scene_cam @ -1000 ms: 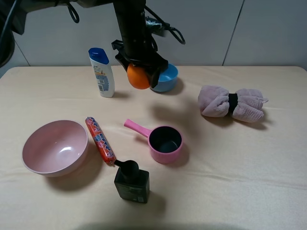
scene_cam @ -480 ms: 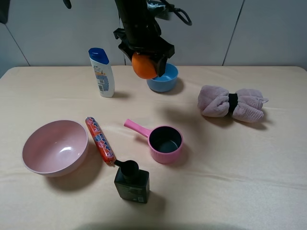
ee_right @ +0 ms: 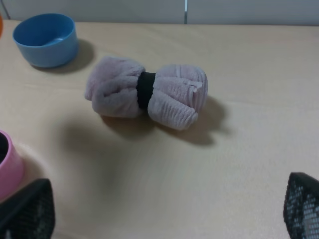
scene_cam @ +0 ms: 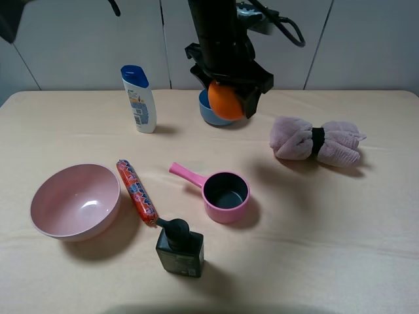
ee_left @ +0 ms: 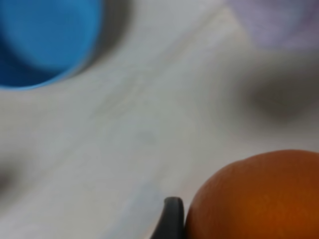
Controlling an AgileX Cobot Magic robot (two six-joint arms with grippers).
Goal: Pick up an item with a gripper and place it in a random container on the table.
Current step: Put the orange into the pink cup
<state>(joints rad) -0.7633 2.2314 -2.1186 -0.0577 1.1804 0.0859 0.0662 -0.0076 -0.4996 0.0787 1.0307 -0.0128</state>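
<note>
Our left fingers (scene_cam: 253,98) grip the orange (scene_cam: 226,99) above the surface (scene_cam: 327,229), the blue bowl (scene_cam: 205,113) near them. Our right fingers (ee_right: 27,211) stand wide, a rolled towel (ee_right: 147,92) ahead.

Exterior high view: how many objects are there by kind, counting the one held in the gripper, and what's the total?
Bowls: 2 (pink bowl, blue bowl)
Saucepans: 1 (pink saucepan)
Bottles: 2 (shampoo bottle, dark pump bottle)
Fruit: 1 (orange)
Sausage tubes: 1 (red sausage tube)
Towels: 1 (rolled towel)
Total: 8
</note>
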